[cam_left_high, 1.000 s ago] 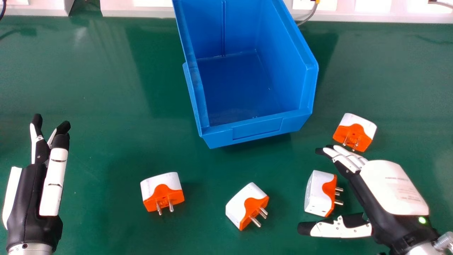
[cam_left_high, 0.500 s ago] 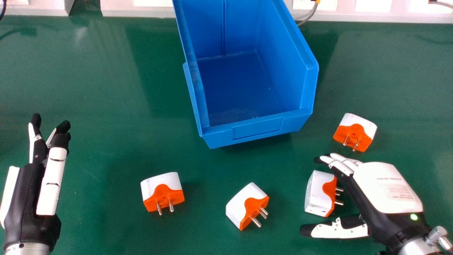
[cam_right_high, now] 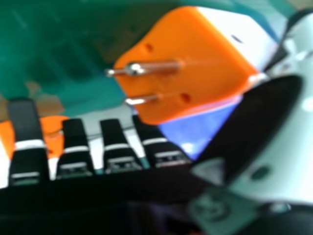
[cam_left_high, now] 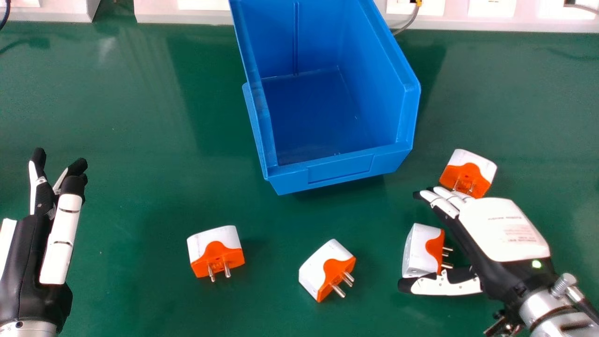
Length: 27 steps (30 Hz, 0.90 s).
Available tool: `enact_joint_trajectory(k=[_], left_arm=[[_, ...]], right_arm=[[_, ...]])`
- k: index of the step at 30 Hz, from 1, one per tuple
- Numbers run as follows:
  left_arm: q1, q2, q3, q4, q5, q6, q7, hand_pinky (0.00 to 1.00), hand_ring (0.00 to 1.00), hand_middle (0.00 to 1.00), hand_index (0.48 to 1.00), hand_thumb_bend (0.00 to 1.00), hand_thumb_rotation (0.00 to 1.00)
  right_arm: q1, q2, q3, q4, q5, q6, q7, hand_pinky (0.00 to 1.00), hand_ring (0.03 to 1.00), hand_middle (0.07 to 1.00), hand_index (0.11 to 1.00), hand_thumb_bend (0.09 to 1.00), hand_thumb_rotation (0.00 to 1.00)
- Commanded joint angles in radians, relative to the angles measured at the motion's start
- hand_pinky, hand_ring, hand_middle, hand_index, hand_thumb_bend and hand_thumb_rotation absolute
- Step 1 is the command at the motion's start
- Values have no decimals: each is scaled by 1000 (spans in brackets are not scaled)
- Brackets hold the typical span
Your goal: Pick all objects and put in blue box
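Head view shows a white-and-orange plug adapter [cam_left_high: 420, 250] on the bench [cam_left_high: 140, 140], between the thumb and fingers of the right hand [cam_left_high: 505, 231]. That hand is spread, fingers fairly straight, thumb apart; whether it touches the adapter I cannot tell. Another adapter [cam_left_high: 472, 168] lies just beyond its fingers. Two more, [cam_left_high: 216, 252] and [cam_left_high: 326, 271], sit nearer the middle, in front of the blue box [cam_left_high: 341, 169]. The left hand [cam_left_high: 61, 238] is at the far left, fingers extended.
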Motion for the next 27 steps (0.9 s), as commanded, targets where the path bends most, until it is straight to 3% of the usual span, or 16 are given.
enact_joint_trajectory(k=[1,4,13,19,21,24,26,27], left_arm=[[6,13,10,-29,-15,5,-5,956,946,935,942,580,883],[9,10,12,-40,-18,12,-6,956,945,934,940,595,869],[17,11,16,-61,-8,27,-1,945,941,931,936,609,869],[8,14,21,-51,-21,30,-14,950,945,935,939,624,857],[6,15,22,-49,-20,29,-14,945,945,936,939,636,855],[3,18,22,-48,-20,31,-16,939,939,933,937,638,852],[2,20,22,-50,-17,35,-15,945,942,934,938,646,853],[2,20,23,-51,-18,37,-14,944,942,934,939,649,854]], right_arm=[[2,-17,18,37,-1,19,11,772,875,905,874,644,621],[-9,-20,30,52,5,17,3,762,866,898,863,642,584],[-22,-28,54,59,25,30,34,780,878,899,867,623,486],[-27,-34,69,70,27,34,47,779,871,888,855,612,454],[-28,-32,71,71,36,38,57,788,876,890,856,602,443],[-34,-30,81,85,24,37,28,764,853,862,830,586,318],[-41,-21,81,109,34,18,-8,682,761,768,745,596,183],[-45,-19,82,121,41,8,-20,586,644,639,649,568,100]])
